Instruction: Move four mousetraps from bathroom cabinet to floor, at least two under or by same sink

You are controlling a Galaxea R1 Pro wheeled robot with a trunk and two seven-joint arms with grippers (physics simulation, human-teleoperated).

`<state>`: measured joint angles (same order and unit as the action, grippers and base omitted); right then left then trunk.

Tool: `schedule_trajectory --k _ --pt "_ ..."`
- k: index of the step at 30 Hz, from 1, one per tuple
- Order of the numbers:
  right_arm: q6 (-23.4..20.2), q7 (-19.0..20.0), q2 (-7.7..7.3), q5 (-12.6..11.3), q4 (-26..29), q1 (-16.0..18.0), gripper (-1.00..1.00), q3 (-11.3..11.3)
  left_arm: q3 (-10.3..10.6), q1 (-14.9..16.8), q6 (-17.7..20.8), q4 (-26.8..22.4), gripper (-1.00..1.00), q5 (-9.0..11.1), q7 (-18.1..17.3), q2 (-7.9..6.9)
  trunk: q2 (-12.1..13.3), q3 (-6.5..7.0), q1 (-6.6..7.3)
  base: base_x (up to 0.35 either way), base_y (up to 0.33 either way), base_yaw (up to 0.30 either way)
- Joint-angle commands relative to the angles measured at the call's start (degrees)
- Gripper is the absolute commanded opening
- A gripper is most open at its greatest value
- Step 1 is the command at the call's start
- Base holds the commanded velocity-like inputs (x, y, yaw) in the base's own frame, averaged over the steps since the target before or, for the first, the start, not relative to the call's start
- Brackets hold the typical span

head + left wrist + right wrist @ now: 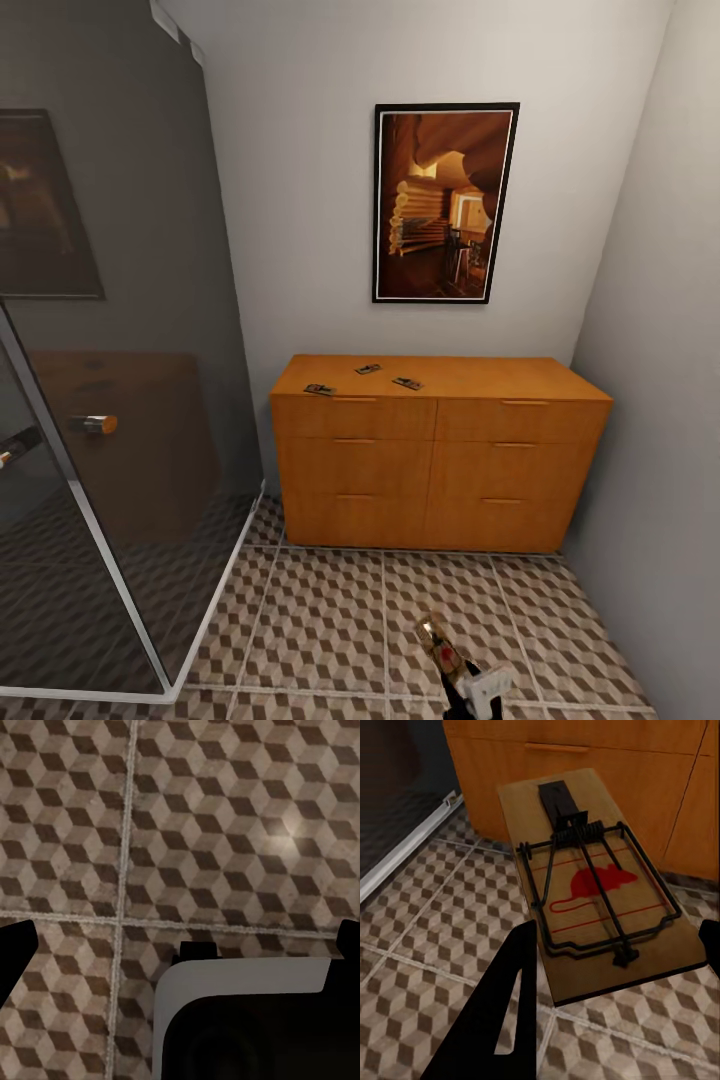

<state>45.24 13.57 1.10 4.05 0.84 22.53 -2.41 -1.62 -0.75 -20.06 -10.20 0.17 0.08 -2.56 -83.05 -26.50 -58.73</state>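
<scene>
While right gripper (462,672) jaws clamp one mousetrap (596,885) above bathroom floor (330,620), three mousetraps (368,369) sit on cabinet (440,470); left jaws, can't tell.

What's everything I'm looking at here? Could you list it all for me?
Mousetraps on cabinet top: three, small and dark, toward its left half.
Held mousetrap: one, brown board, red mouse mark, in the right tool.
Cabinet: one, orange-brown, six drawers, against the back wall.
Picture: one, black frame, above the cabinet.
Shower glass: dark, left side.
Floor: cube-patterned tiles.
Right tool: black and white, low over the floor.
</scene>
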Motion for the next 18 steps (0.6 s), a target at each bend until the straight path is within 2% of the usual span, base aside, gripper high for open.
schedule_trajectory --k 1,4,6,11,13,18 --pt "2.35 -1.23 0.13 0.11 -0.06 -1.11 -1.00 -0.14 -0.14 -0.04 -0.06 -0.09 1.00 0.01 0.01 0.01 -0.03 -0.05 0.00 0.000 0.000 0.000" --pt "5.86 -5.04 0.99 0.04 -0.09 -3.40 -1.00 -0.12 -0.14 -0.04 -0.06 -0.10 1.00 0.01 0.01 0.01 -0.03 -0.05 0.00 0.000 0.000 0.000" --pt "8.67 -11.18 2.49 0.01 -0.06 -5.41 -1.00 -0.09 -0.16 -0.04 -0.06 -0.09 1.00 0.01 0.01 0.01 -0.03 -0.05 0.00 0.000 0.000 0.000" --pt "11.94 -21.90 4.42 0.05 -0.05 -6.65 -1.00 -0.12 -0.21 -0.04 -0.06 -0.09 1.00 0.01 0.01 0.01 -0.03 -0.05 0.00 0.000 0.000 0.000" --pt "12.39 -23.77 4.92 0.06 -0.02 -6.85 -1.00 -0.13 -0.22 -0.04 -0.06 -0.10 1.00 0.01 0.01 -0.01 -0.03 -0.05 0.00 0.000 0.000 0.000" --pt "12.68 -25.30 5.49 0.14 0.05 -7.01 -1.00 -0.13 -0.23 -0.04 -0.06 -0.09 1.00 0.01 0.01 -0.06 -0.03 -0.05 0.00 0.000 0.000 0.000"
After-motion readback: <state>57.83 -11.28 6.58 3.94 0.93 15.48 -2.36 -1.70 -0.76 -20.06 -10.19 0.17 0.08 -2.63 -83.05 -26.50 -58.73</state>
